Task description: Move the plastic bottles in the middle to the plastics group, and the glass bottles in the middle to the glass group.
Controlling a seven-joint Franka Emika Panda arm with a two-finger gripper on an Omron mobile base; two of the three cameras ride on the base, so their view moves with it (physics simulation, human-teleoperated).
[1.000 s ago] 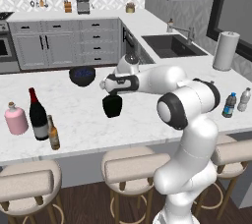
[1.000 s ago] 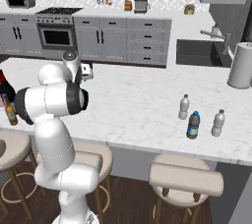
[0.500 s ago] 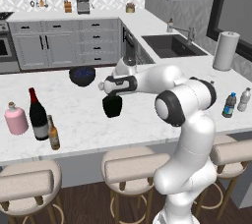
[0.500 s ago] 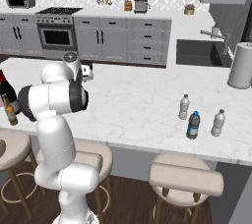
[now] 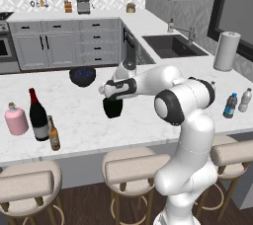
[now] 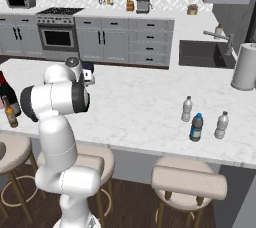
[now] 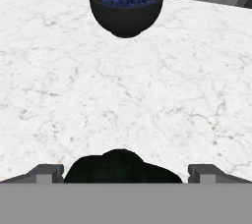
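Arm lowered slightly over the last second | jaws spread wide either side of black flask (image 5: pixel 112 108) on worktop (image 5: pixel 148 120) | flask not yet gripped; glass group (image 5: pixel 29 118) far left

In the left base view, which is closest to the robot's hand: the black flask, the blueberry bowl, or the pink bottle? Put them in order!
From the gripper:
1. black flask, right under it.
2. blueberry bowl, behind, toward the cabinets.
3. pink bottle, far left on the counter.

Bright, even rendered light, soft faint shadows, no glare, slightly coarse, pixelated detail.
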